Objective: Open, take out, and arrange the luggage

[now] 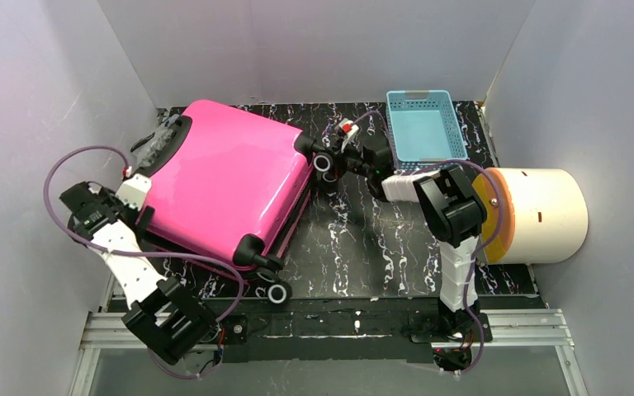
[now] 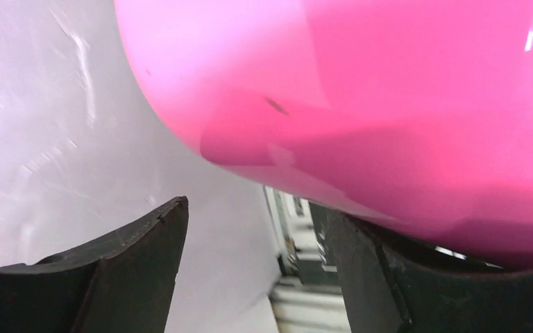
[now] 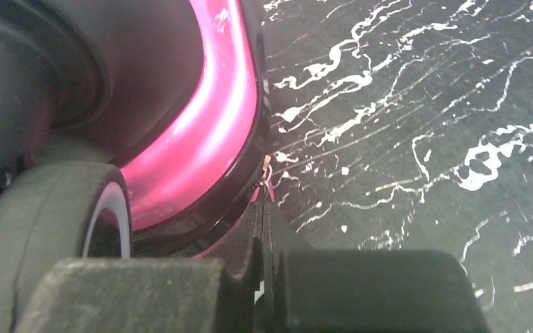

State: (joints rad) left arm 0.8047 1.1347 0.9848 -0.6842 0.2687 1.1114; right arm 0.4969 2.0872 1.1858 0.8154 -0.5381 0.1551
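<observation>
From the left wrist, we see only a blurry piece of the luggage (image 2: 402, 104); the top and right edges cut it off. Its shell covers the top of one finger (image 2: 368, 277). From the right wrist, the wheel (image 3: 48, 229) is blurry and cut off at the left. The tiny thing (image 3: 268, 182) by the closed right gripper (image 3: 264, 257) is too small to tell. From above, the right arm (image 1: 454, 214) hides part of the basket (image 1: 417, 103).

Luggage (image 3: 215, 132): hot-pink shell edge, upper left. Wheel (image 3: 62, 215): grey, white-ringed, lower left. Right gripper (image 3: 267, 277): fingers were pressed together, zip pull (image 3: 268, 184) at their tips. Black marbled tabletop (image 3: 423, 139) filled the right.
</observation>
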